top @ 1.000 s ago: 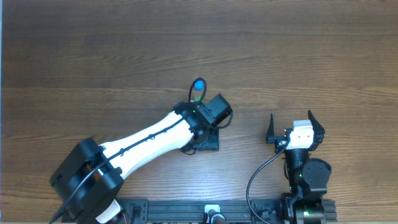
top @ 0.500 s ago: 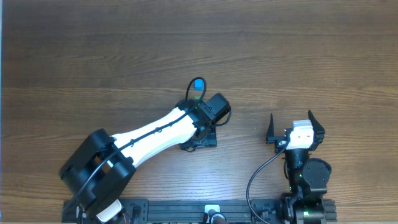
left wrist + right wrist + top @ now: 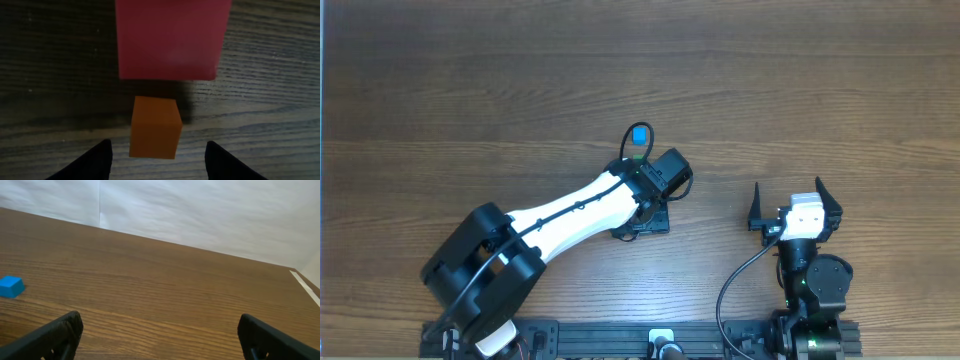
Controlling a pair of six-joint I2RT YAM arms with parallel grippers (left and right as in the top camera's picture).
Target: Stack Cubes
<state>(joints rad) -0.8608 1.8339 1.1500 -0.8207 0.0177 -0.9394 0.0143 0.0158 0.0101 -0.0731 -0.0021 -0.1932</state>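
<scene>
Orange cube [image 3: 155, 127] sits on the wooden table [image 3: 280, 100], seen from the left wrist cam.

Hidden or cut off: a red cube [image 3: 172, 37] just beyond it is cropped by the frame edge, so its far side isn't visible. Dark shadow fills the strip btwn the two cubes, but I can see they don't touch. In the top view both cubes are covered by the left arm [image 3: 575, 210], which lies diagonally from lower left to the ctr of the frame. Its finger ends are under the wrist there too.

Left gripper [image 3: 158, 143]: fingers part open, holding nothing. The orange cube lies btwn the two dark fingertips, approx centred, w/ bare table showing on each side. Neither fingertip touches it.

Blue cube [image 3: 639, 135] sits next to a green block on the table just above the ctr of the top view, close beyond the left arm's wrist end. It also shows far off to one side from the right wrist cam.

Right gripper [image 3: 788, 184] is at lower right of the top view, near its base & well apart from all cubes. Its fingers are wide apart w/ nothing held.
</scene>
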